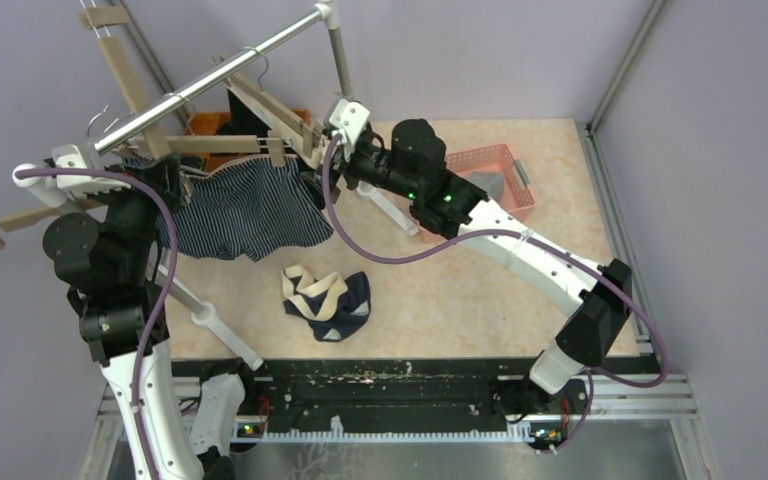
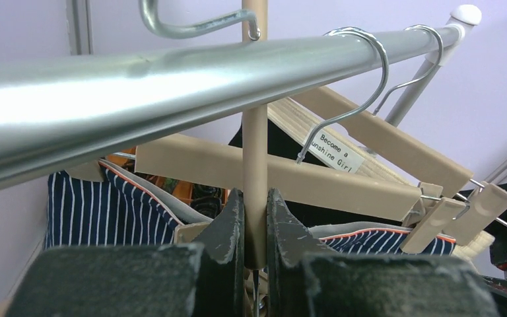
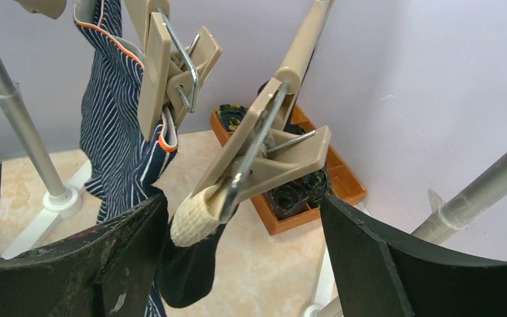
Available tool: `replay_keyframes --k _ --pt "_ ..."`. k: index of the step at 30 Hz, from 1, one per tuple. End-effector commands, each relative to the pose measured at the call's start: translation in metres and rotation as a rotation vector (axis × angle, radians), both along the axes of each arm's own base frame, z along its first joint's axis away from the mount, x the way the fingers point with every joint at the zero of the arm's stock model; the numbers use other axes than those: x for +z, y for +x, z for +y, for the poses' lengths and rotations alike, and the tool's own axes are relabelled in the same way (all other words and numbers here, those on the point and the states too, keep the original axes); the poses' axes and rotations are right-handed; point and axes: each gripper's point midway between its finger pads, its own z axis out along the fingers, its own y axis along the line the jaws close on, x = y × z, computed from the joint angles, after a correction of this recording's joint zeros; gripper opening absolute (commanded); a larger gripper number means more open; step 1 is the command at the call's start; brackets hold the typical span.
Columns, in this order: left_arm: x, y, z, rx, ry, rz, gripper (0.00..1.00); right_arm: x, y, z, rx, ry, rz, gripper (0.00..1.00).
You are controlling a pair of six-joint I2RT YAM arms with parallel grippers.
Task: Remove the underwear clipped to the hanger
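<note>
Indoors, left hand (image 2: 255, 221) grips hanger bar (image 2: 255, 148), right hand (image 3: 241, 205) gapes; marbled beige table (image 1: 480, 300), lilac walls (image 1: 460, 50).

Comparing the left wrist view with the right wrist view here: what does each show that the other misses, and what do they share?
Only the left wrist: the metal rail, the hanger hooks over it, a printed label, and the left gripper shut on a beige hanger bar. Only the right wrist: the tabletop, the rack's foot, and the right gripper open, its fingers either side of a clip biting a beige waistband. Both: the navy-striped underwear and beige hanger clips.
</note>
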Motion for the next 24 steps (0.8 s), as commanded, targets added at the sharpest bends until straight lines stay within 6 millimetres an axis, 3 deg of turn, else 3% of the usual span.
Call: replay_keyframes --k 1,8,18,24 --pt "0.025 -0.011 0.003 0.034 0.044 -0.091 0.00 0.037 -0.010 -0.007 -0.003 0.070 -0.080 0.85" --pt "0.015 -0.006 0.005 0.033 -0.001 -0.065 0.00 0.034 -0.011 -0.010 -0.009 0.064 -0.083 0.85" --pt "-0.035 0.001 0.024 0.134 -0.144 0.060 0.00 0.026 -0.009 -0.012 -0.021 0.043 -0.074 0.85" --pt "-0.052 0.006 0.028 0.152 -0.209 0.097 0.00 0.024 -0.010 -0.009 -0.008 0.043 -0.061 0.85"
